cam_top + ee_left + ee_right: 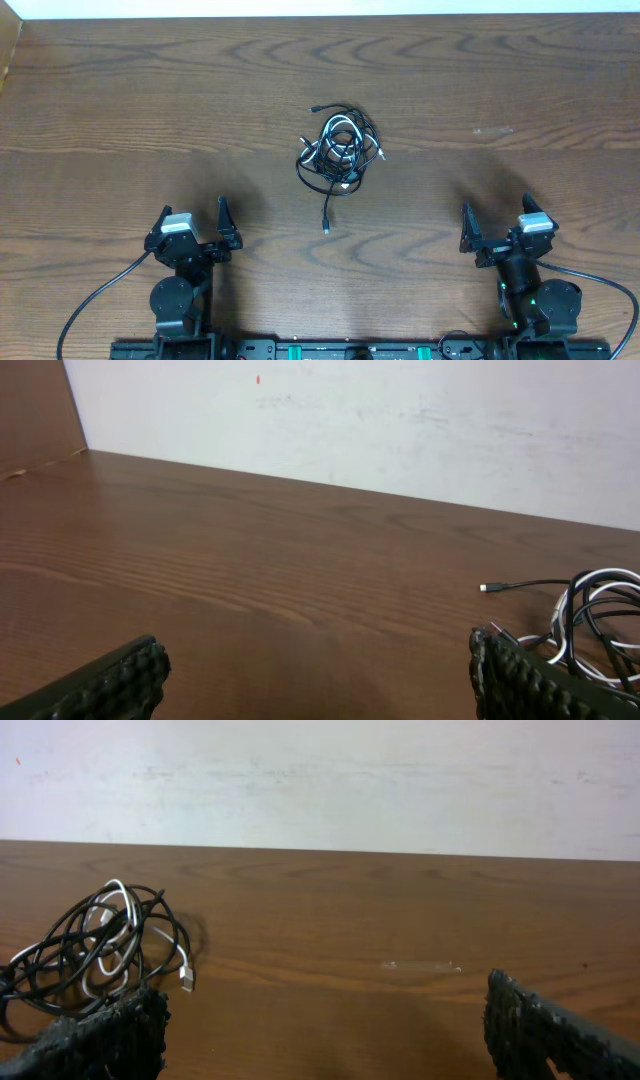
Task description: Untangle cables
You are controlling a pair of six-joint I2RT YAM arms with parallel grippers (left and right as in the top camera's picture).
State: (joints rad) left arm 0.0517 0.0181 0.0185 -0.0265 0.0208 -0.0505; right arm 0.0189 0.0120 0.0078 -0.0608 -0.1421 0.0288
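At the centre of the brown wood-grain counter [150, 100], the knot of thin black cables wound around one white cable [340, 150] is lying in a tight coil, well apart from both arms. One black plug end [326, 226] is trailing out toward the arms' side, probably offering you a free strand to start from. The left pincer [192, 212] and the right pincer [496, 210] are standing released, jaws fully spread and grasping nothing. They are flanking the knot, likely so that either can approach it. Untangling is not yet under way.
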